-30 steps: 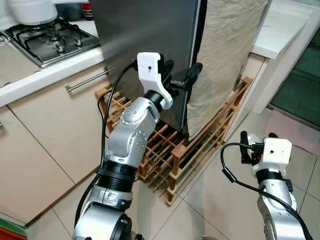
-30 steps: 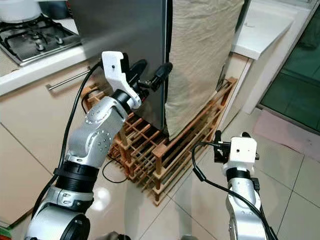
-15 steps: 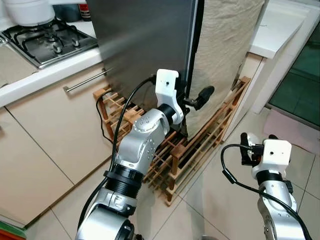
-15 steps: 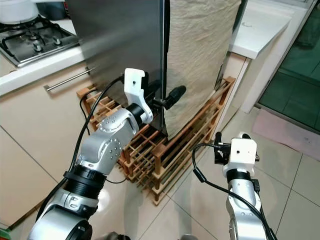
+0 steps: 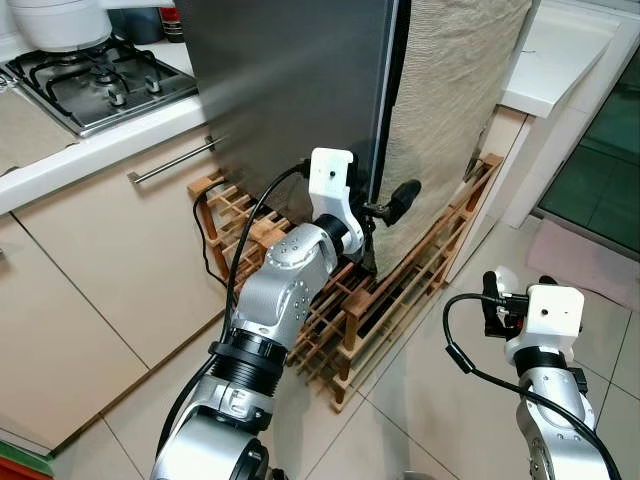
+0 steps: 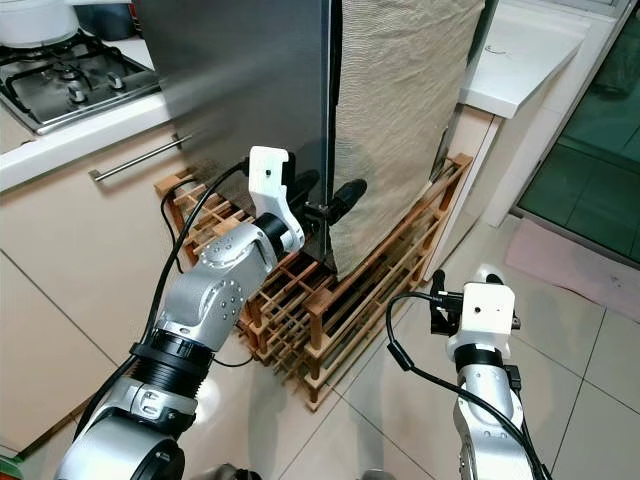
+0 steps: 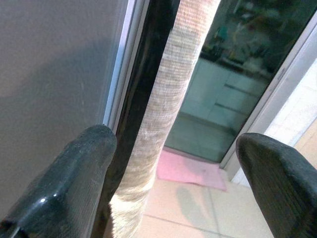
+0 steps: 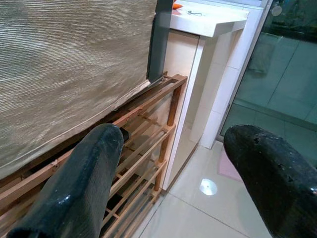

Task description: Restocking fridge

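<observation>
The fridge (image 5: 290, 90), its steel door shut, stands on a wooden slatted rack (image 5: 400, 290); a beige woven cloth (image 5: 450, 100) hangs down the fridge's side. Left of the fridge runs the counter with a gas hob (image 5: 100, 85) and a cabinet handle (image 5: 170, 160) below it. My left gripper (image 5: 385, 205) is raised to the fridge's lower front corner, fingers spread wide around the dark door edge (image 7: 143, 99), holding nothing. My right gripper (image 8: 168, 193) is held level, high over the tiled floor (image 5: 420, 400), right of the fridge, fingers wide apart and empty.
</observation>
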Tool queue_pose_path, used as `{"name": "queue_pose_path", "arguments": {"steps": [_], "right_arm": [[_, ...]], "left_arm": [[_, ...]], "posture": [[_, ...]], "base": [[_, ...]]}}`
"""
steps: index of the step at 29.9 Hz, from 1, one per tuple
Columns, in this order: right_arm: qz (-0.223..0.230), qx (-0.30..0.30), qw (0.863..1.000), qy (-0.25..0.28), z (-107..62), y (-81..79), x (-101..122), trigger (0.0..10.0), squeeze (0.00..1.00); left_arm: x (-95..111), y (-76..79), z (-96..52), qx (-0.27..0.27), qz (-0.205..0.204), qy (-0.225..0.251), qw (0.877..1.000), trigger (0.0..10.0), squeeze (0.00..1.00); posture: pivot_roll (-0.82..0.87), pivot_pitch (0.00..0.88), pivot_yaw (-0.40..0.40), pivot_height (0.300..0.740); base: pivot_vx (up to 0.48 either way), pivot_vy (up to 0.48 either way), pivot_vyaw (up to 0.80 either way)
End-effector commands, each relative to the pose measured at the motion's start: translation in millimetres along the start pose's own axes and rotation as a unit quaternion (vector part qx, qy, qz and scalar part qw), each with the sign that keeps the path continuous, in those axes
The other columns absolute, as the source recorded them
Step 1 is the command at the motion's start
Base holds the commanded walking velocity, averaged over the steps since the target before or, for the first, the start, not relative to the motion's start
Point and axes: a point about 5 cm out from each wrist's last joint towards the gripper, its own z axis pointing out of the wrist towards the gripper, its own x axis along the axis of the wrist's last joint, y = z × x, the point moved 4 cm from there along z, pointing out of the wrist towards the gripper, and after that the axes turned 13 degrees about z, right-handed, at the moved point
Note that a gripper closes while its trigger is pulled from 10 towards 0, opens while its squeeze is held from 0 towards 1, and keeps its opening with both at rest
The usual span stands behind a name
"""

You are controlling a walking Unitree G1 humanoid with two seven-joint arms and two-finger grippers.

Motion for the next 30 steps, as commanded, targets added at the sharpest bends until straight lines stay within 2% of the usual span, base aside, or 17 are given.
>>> {"name": "queue_pose_path", "arguments": {"steps": [1,8,16,22,24,25,27,30], "right_arm": [[0.000,0.000,1.000,0.012,-0.2,-0.6,5,10.0,0.00],[0.000,-0.004,1.000,0.011,-2.8,0.6,4,10.0,0.00],[0.000,-0.007,1.000,0.012,-3.8,1.2,4,10.0,0.00],[0.000,-0.008,1.000,0.011,-4.3,1.3,3,10.0,0.00],[0.001,-0.008,1.000,0.011,-4.1,0.7,3,10.0,0.00],[0.002,-0.007,1.000,0.011,-3.6,0.0,3,10.0,0.00],[0.002,-0.006,1.000,0.012,-2.9,-0.8,4,10.0,0.00],[0.002,-0.006,1.000,0.012,-2.5,-0.9,4,10.0,0.00]], "left_arm": [[19,25.5,16.1,-0.022,-0.006,0.028,0.999,10.0,0.00],[26,28.0,25.9,-0.025,-0.009,0.035,0.999,10.0,0.00],[26,24.5,30.0,-0.026,0.000,0.032,0.999,10.0,0.00],[32,31.2,31.8,-0.039,-0.008,0.044,0.998,10.0,0.00],[36,38.7,34.0,-0.053,-0.019,0.051,0.997,10.0,0.00],[41,49.3,37.1,-0.071,-0.036,0.056,0.995,10.0,0.00],[48,59.8,39.9,-0.086,-0.049,0.061,0.993,10.0,0.00],[52,63.8,40.7,-0.095,-0.061,0.063,0.992,10.0,0.00]], "posture": [[-0.25,0.003,0.054,0.727],[-0.26,0.009,0.060,0.727],[-0.26,0.014,0.064,0.727],[-0.26,0.016,0.065,0.727],[-0.26,0.017,0.066,0.727],[-0.26,0.018,0.066,0.727],[-0.26,0.018,0.066,0.727],[-0.26,0.017,0.066,0.727]], "base": [[0.000,0.000,0.00],[0.000,0.000,0.00],[0.000,0.000,0.00],[0.000,0.000,0.00],[0.000,0.000,0.00],[0.000,0.000,0.00],[0.000,0.000,0.00],[0.000,0.000,0.00]]}}
